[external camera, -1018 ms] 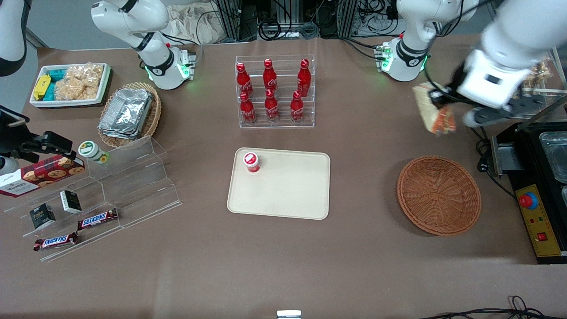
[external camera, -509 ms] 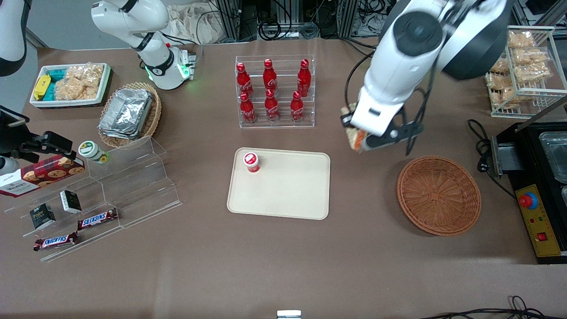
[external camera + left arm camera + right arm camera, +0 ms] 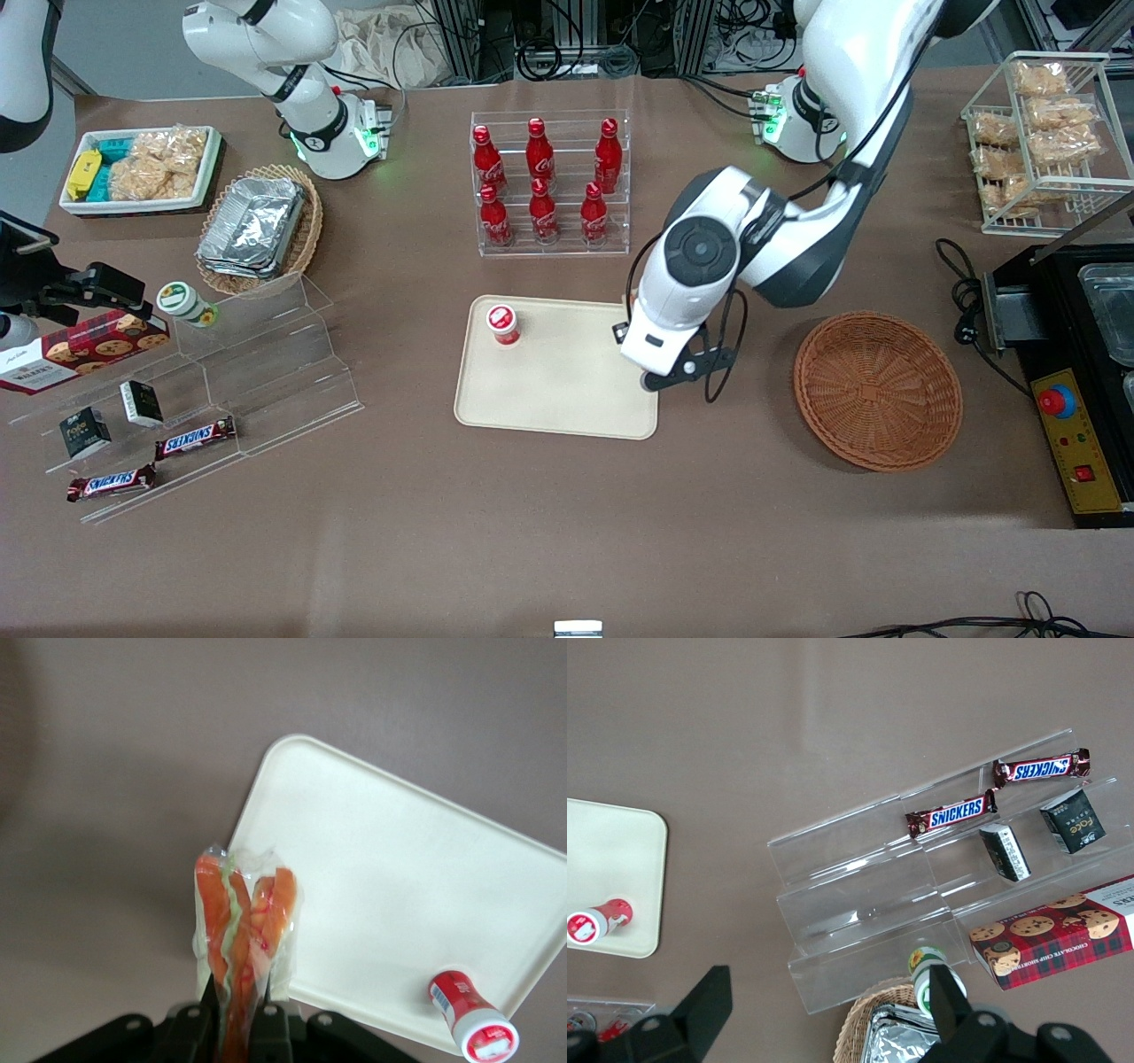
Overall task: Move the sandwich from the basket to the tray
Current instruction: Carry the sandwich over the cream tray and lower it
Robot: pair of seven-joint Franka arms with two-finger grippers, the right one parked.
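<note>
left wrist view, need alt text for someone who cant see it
The gripper is shut on the wrapped sandwich, orange and green filling edge showing, held above the rim of the cream tray. A small red-and-white bottle stands on the tray near a corner, apart from the sandwich, with brown table around.

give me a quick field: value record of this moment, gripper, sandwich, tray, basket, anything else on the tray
gripper: the gripper is shut on the sandwich, above the tray's edge nearest the basket
sandwich: the sandwich hangs in the air, orange filling showing through clear wrap, not yet set down
tray: the tray is cream, lying flat on the table
basket: the basket has nothing in it, beside the tray toward the working arm's end
also on tray: a small red and white container in one corner
</note>
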